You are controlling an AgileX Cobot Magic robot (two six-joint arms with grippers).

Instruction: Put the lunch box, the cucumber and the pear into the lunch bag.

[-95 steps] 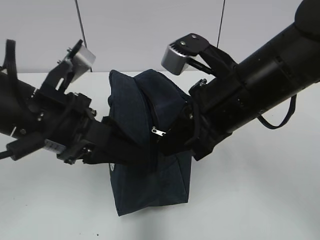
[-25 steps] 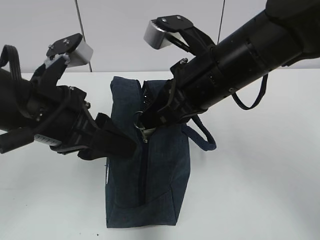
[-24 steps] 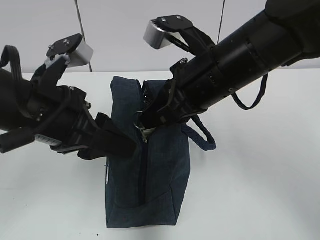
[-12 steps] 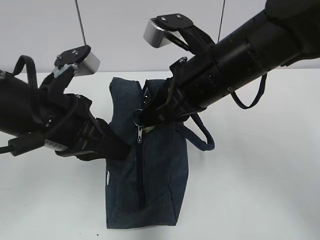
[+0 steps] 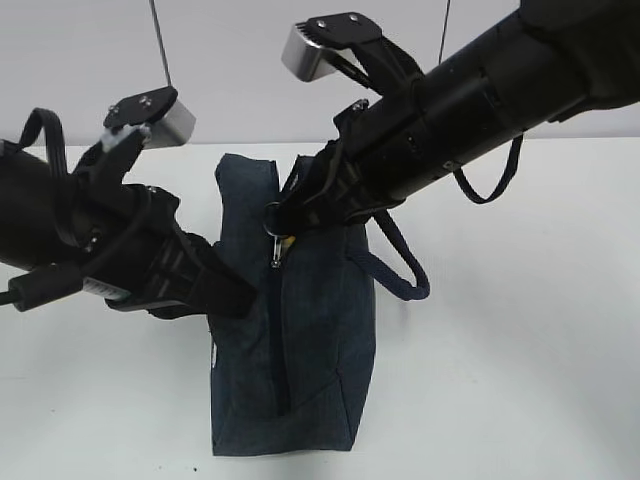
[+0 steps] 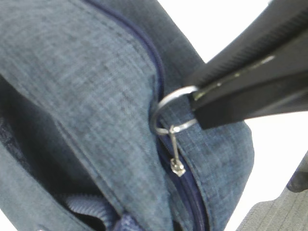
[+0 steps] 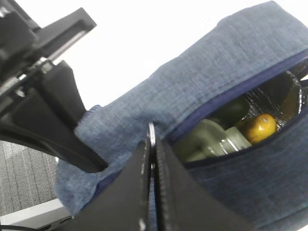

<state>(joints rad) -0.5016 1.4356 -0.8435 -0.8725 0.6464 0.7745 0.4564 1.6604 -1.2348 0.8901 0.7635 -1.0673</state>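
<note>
The navy lunch bag [image 5: 300, 350] stands upright on the white table. My right gripper [image 5: 275, 213] is shut on its silver ring zipper pull [image 6: 169, 107], near the bag's top; the shut fingers show in the right wrist view [image 7: 152, 139]. My left gripper [image 5: 236, 297] is shut on the bag's left side fabric. Through the open slit in the right wrist view I see the lunch box [image 7: 211, 140], the pear [image 7: 260, 127] and the dark cucumber [image 7: 235, 110] inside the lunch bag [image 7: 231, 62]. My left gripper's own fingers are hidden in the left wrist view.
The padded loop handle [image 5: 400, 268] hangs off the bag's right side. White tabletop [image 5: 520, 380] lies all round the bag. The two arms reach in from opposite sides of the bag. Grey floor [image 7: 24, 178] shows past the table edge.
My right gripper has drawn the ring pull up and left along the zipper, shortening the open slit. The bag, tilted 3.8 s ago, now stands upright. My left gripper has closed on the bag, shifting slightly.
</note>
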